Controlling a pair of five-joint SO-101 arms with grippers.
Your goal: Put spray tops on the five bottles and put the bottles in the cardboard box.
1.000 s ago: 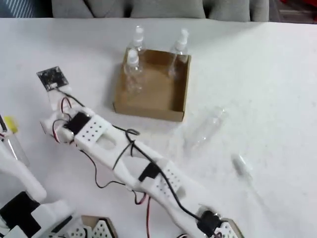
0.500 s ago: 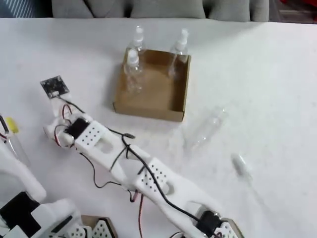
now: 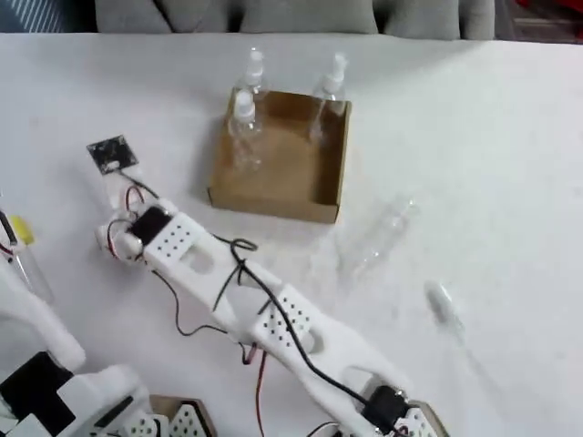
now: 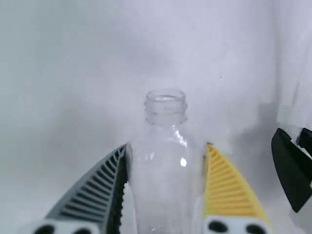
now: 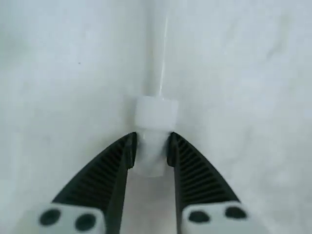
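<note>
Between ribbed grey/yellow fingers (image 4: 97,195), left gripper (image 4: 166,147) clamps clear plastic bottle (image 4: 165,190), threaded neck uncapped; right gripper (image 5: 151,137), black ribbed fingers, pinches white cylindrical spray top (image 5: 155,114); square cardboard box (image 3: 273,196) on table (image 3: 474,137).

Bright, even overhead light washes the white table (image 3: 510,137) nearly flat, with faint soft shadows beside the arm (image 3: 182,250). Small glints sit on the clear bottle (image 4: 165,165); the white spray top (image 5: 155,117) barely stands out.
</note>
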